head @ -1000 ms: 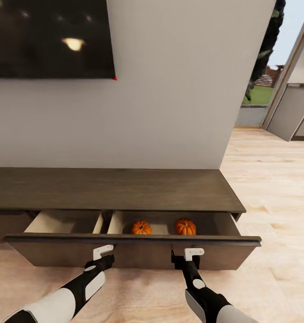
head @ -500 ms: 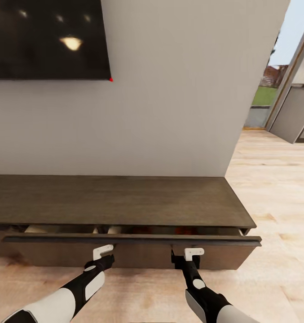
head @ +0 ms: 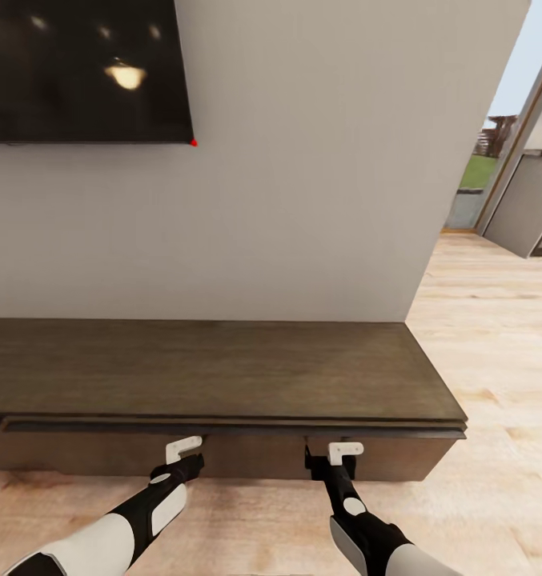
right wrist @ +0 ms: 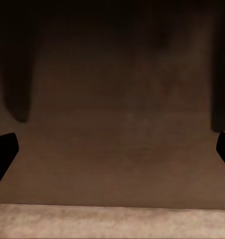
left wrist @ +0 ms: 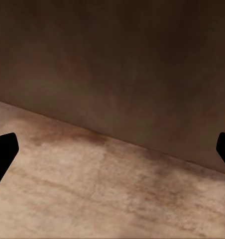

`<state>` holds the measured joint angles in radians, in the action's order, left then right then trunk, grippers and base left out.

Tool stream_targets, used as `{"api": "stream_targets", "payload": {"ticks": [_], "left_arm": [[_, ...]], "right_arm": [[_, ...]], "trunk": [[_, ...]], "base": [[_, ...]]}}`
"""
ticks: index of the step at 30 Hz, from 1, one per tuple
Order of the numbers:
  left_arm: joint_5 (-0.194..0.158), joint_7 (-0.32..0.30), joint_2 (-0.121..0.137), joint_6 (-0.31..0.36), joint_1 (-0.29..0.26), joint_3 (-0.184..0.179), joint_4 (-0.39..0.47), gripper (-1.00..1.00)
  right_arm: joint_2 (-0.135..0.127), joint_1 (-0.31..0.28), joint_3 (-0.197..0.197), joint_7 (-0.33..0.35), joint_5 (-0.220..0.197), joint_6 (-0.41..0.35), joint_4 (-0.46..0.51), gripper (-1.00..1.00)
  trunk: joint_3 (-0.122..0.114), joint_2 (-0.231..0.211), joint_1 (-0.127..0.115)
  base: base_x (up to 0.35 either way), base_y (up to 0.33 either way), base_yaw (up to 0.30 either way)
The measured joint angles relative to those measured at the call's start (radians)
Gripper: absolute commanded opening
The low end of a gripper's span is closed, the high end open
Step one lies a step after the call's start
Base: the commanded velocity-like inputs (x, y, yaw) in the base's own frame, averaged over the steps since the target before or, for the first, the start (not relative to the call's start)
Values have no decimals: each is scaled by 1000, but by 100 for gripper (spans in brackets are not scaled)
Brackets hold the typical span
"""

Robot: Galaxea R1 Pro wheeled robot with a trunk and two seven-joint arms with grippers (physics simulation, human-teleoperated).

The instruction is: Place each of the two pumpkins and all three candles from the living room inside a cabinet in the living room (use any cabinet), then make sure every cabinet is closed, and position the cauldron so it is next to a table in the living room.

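Both claws spread, holding nothing: left gripper [head: 182,450] and right gripper [head: 335,454] against the drawer front [head: 222,452] | cabinet [head: 214,364] stands below the TV [head: 78,72], drawer nearly flush | we judge it stiff, sliding, handleless; push flat on the panel.

Dark brown wood against pale grey wall and light plank floor.

You see the cabinet [head: 214,364] in dark brown with a streaky wood grain, its front face a shade darker in shadow; up close in your left wrist view that front [left wrist: 122,64] reads as plain muddy brown above mottled tan floor. The floor [head: 495,336] is light beige wood in planks with darker knots. The wall [head: 303,160] is flat pale grey, the TV [head: 78,72] glossy black with warm yellowish light spots and a tiny red dot at its corner. Your left gripper [head: 184,452] and right gripper [head: 335,458] are black with white end pieces; the arms are black and white.
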<state>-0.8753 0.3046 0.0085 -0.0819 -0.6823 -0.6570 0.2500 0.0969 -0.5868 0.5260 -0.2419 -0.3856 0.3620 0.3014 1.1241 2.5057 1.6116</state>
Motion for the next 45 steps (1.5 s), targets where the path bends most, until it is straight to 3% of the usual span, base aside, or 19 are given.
{"api": "stream_targets", "payload": {"ticks": [17,19,26,33,38,45], "left_arm": [[-16,0,0,-2,1,-5,-2,100],[0,0,0,-1,0,0,0,100],[-4,0,0,0,0,1,-2,100],[-11,-9,3,-8,-1,2,-123,100],[-15,-65,1,-81,1,2,-191,100],[-19,-78,2,-156,17,3,-226,100]], "right_arm": [[0,7,-2,2,-2,1,0,100],[0,0,1,0,0,0,1,100],[1,-1,2,-3,1,-1,0,100],[11,0,-1,-8,-2,0,-9,100],[10,1,-1,-8,-9,0,-38,100],[11,5,-2,-8,-14,3,-78,100]], "trunk": [[0,0,0],[0,0,0],[0,0,1],[0,0,1],[0,0,0],[-11,-1,-1]], "base": [[40,0,0],[-207,0,0],[-320,0,0],[-300,0,0],[-46,0,0],[-5,0,0]]}}
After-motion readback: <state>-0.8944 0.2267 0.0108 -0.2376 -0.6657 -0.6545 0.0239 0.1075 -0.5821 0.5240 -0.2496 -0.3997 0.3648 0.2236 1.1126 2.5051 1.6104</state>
